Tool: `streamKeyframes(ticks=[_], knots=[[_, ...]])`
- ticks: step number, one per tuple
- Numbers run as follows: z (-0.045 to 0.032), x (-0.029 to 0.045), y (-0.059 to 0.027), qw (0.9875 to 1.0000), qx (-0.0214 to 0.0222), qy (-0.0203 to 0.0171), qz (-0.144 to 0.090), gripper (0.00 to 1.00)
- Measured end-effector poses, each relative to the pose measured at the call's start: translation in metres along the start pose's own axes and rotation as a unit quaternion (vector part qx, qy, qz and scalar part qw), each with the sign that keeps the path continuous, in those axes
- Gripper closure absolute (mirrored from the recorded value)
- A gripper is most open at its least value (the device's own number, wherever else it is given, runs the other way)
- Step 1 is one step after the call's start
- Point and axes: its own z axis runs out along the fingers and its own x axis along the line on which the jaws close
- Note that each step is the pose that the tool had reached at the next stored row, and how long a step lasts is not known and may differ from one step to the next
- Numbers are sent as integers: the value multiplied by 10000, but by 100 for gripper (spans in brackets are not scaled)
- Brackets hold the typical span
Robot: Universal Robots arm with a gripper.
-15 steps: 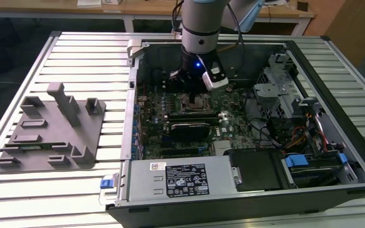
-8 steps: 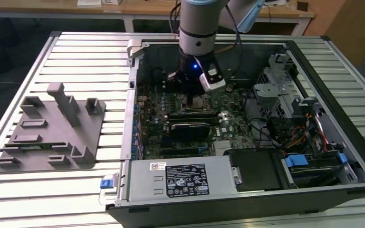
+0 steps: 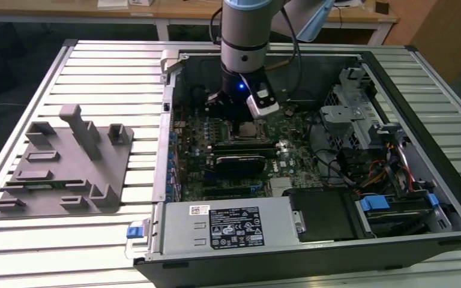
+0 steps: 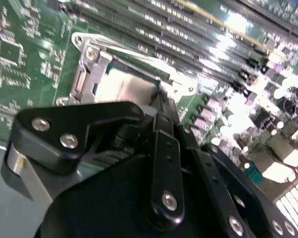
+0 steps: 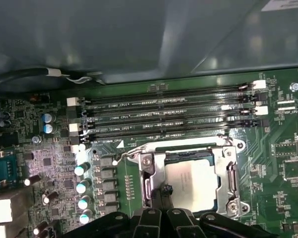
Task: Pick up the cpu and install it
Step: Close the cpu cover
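The cpu (image 5: 193,183) lies flat inside the motherboard socket (image 5: 148,174), its silvery top plate facing up. In the second wrist view the cpu (image 4: 123,88) sits just beyond my black fingers (image 4: 161,119). My gripper (image 5: 165,194) hangs right over the socket, its fingertips close together at one edge of the chip, with nothing between them. In the exterior view the gripper (image 3: 242,122) reaches down into the open computer case, and the cpu (image 3: 251,129) shows as a small pale square beneath it.
Memory slots (image 5: 164,116) run alongside the socket, with capacitors (image 5: 82,186) beside it. The case wall (image 3: 166,120), power supply (image 3: 226,227) and drive cage (image 3: 355,114) ring the board. A grey fixture tray (image 3: 62,171) with upright posts stands on the table at the exterior view's left.
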Motion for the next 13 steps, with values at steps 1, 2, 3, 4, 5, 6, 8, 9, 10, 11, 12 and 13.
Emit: streamKeyframes(ticks=[1,2,3,4,5,6,8,9,10,11,12,13], knots=[[4,0,0,10000,0,0,0,89],[8,1,0,10000,1,0,1,89],[11,1,-1,10000,1,1,1,89],[12,1,-1,10000,2,1,1,89],[14,2,0,10000,1,0,1,89],[17,2,1,10000,-1,0,1,89],[21,4,3,10000,-3,0,1,89],[23,5,5,10000,-4,1,1,89],[25,6,7,10000,-5,1,1,89],[27,8,9,10000,-7,1,1,89],[28,9,11,10000,-7,1,1,89],[28,10,16,10000,-7,1,1,89]])
